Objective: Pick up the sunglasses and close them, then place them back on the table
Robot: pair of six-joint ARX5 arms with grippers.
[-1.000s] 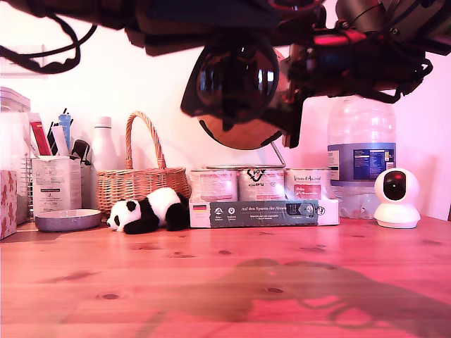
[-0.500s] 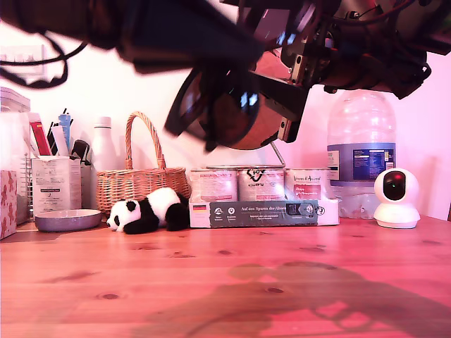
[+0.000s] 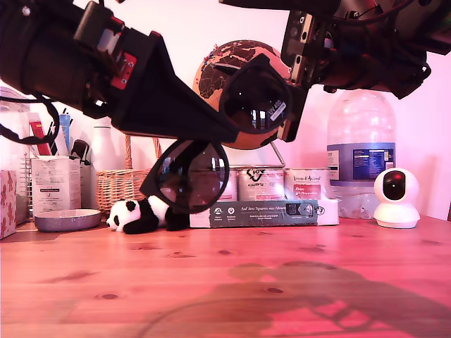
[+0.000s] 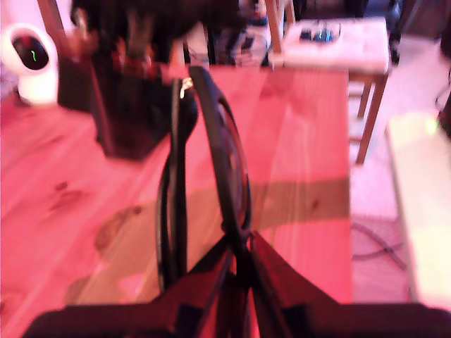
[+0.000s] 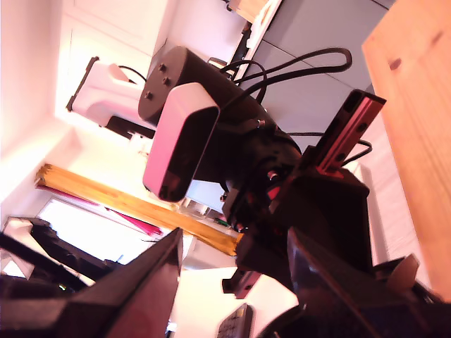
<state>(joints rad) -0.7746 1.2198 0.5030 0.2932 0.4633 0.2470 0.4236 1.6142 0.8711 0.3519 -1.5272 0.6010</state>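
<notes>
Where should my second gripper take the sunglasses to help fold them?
Probably take the upper lens's outer rim, coming from the exterior view's right. My first gripper pinches the sunglasses at the bridge and they hang tilted, so that rim is free and nearest my second gripper.

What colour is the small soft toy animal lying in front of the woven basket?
The plush panda toy is black and white, best seen in the exterior view.
</notes>
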